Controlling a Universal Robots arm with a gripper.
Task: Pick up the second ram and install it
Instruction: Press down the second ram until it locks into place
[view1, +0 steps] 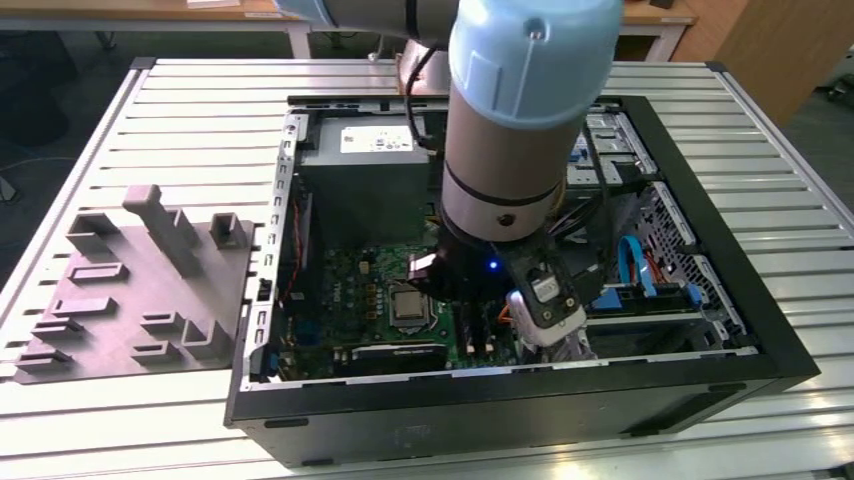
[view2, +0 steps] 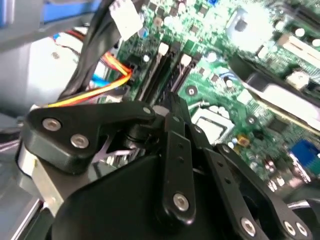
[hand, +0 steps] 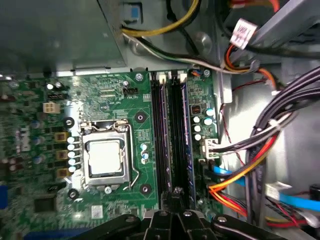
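Nearest me is the front wall of the open PC case (view1: 521, 400), lying on its side on the slatted table (view1: 200, 100). A grey fixture tray (view1: 134, 290) sits just beside it on the exterior view's left.

Inside, the arm (view1: 514, 130) comes straight down, and the gripper (view1: 470, 318) is low over the mobo, just to the exterior view's right of the CPU socket (view1: 404, 305). In the first wrist view the gripper (hand: 176, 194) tip is right on the bank of black memory slots (hand: 172, 130), about midway along them. Spread, pressed together or pinching a board? Pressed together, and the tip is tucked in among the slots.

The second ram (hand: 188, 145), as best I can judge (more than one strip in that bank has a bluish edge), is the thin blue-green board on edge in the slot nearest the cables (hand: 250, 170). It's off the fixture tray and in the bank, just beside the tip on the cable side, touching or nearly so. Its long axis runs near to far, parallel w/ the slots, leading past the tip toward the power supply (view1: 360, 150) at the far end. Whether it's fully seated I can't say.

In the second wrist view the gripper (view2: 169, 102) lines up w/ the slot whose white latch (view2: 186, 60) shows further along.
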